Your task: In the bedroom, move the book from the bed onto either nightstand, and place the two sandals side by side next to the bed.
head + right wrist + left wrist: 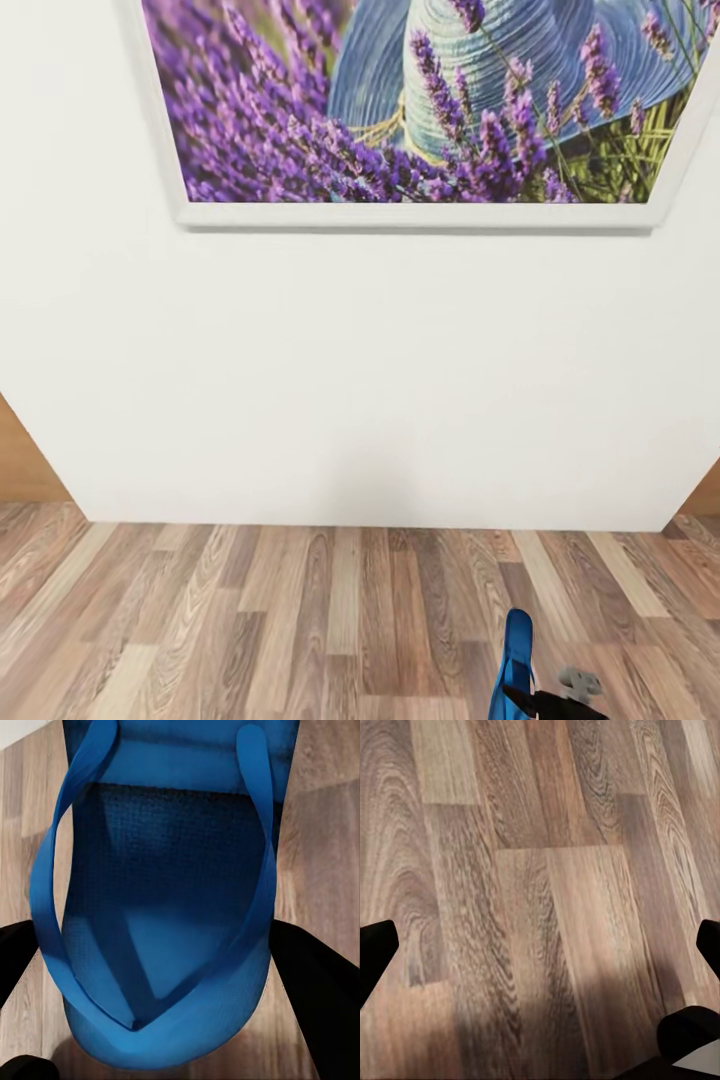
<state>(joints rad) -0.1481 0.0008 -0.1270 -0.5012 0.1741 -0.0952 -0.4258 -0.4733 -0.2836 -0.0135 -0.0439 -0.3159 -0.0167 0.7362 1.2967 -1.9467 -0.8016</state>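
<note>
My right gripper (532, 696) is shut on one bright blue sandal (516, 660), held low over the wood floor at the bottom of the head view. In the right wrist view the sandal (172, 870) lies between the black fingers (319, 1005), its thin blue toe straps facing the camera. My left gripper (540, 949) is open over bare planks, with nothing between its fingers. The book, the bed and the nightstand are out of view.
A white wall (360, 380) stands straight ahead, close by, with the purple lavender picture (420, 100) hung on it. The wood-plank floor (250, 620) runs up to its base. Brown wood surfaces (20, 460) flank the wall at both sides.
</note>
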